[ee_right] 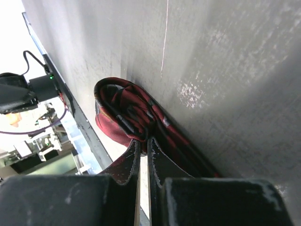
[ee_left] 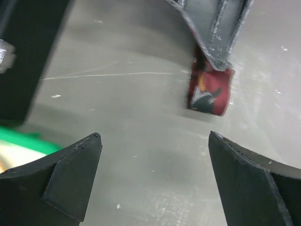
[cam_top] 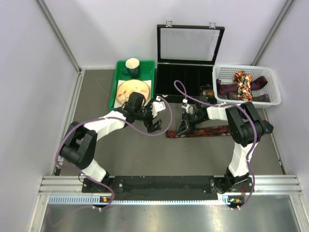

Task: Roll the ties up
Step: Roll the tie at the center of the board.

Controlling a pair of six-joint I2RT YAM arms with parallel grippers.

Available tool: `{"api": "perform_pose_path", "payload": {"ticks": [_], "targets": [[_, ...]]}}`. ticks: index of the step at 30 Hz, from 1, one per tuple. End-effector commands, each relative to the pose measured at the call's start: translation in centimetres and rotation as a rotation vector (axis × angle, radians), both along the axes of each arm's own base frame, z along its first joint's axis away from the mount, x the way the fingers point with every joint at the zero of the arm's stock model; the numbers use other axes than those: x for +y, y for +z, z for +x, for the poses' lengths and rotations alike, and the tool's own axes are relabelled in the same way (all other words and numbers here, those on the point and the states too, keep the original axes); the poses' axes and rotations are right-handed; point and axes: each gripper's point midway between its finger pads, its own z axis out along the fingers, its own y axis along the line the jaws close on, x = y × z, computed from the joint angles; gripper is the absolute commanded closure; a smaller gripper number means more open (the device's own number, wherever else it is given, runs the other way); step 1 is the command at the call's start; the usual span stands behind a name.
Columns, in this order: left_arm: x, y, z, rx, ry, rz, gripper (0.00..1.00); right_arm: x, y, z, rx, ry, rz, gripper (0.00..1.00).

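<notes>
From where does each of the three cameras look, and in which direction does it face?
Top external: above and behind the arm bases, looking down at the table; both arms show, left end effector and right end effector.
Left wrist: on the left arm, facing low across the table; its open fingers frame the view.
Right wrist: on the right arm, close to the table; its fingers pinch the maroon tie.
Shared: both wrist views show that tie's rolled end.

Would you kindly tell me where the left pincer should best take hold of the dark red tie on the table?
Probably the small roll at the end of the tie, coming in low from the open left pincer side: the roll bulges off the table there, and the shut right pincer holds its top.
</notes>
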Motion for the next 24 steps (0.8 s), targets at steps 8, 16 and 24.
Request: {"api": "perform_pose_path", "payload": {"ticks": [8, 16, 24], "targets": [[-4.5, -2.2, -2.7, 0.178, -0.271, -0.130, 0.01, -3.0, -3.7, 0.3, -0.075, 0.030, -0.241, 1.00], [-5.8, -3.9, -3.4, 0.131, -0.276, -0.209, 0.07, -3.1, -4.2, 0.2, -0.040, 0.035, -0.258, 1.00], [-6.0, -6.1, -3.9, 0.110, -0.300, -0.188, 0.31, -3.5, -4.8, -0.1, 0.002, 0.027, -0.294, 1.00]]}}
